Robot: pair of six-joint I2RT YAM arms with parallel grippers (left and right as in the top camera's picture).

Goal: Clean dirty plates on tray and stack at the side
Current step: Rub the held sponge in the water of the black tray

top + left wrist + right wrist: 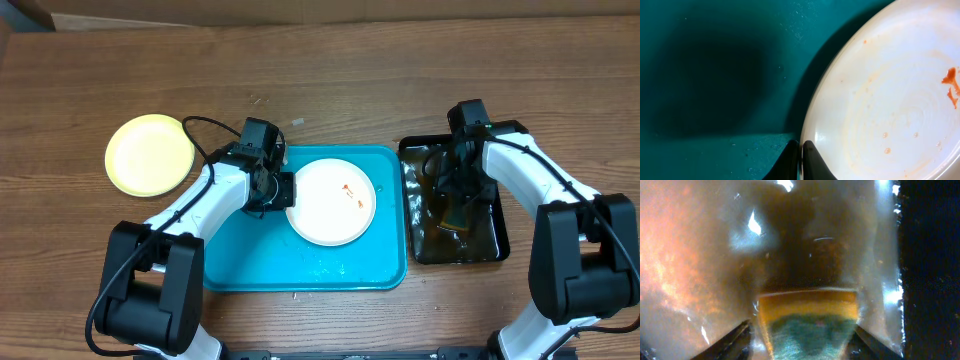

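Observation:
A white plate (pixel 335 200) with small orange-red smears lies on the teal tray (pixel 240 260). My left gripper (pixel 285 190) is shut on the plate's left rim. In the left wrist view its two black fingertips (pixel 801 150) pinch the edge of the plate (pixel 890 100), one outside the rim and one on it, above the tray (pixel 715 75). A pale yellow plate (pixel 150 153) sits on the table left of the tray. My right gripper (pixel 452 200) is down in the black tray and stands open, with a yellow-and-green sponge (pixel 807 325) between its fingers.
The black tray (pixel 497 240) holding brownish water stands right of the teal tray. Bare wooden table lies behind both trays and around the yellow plate.

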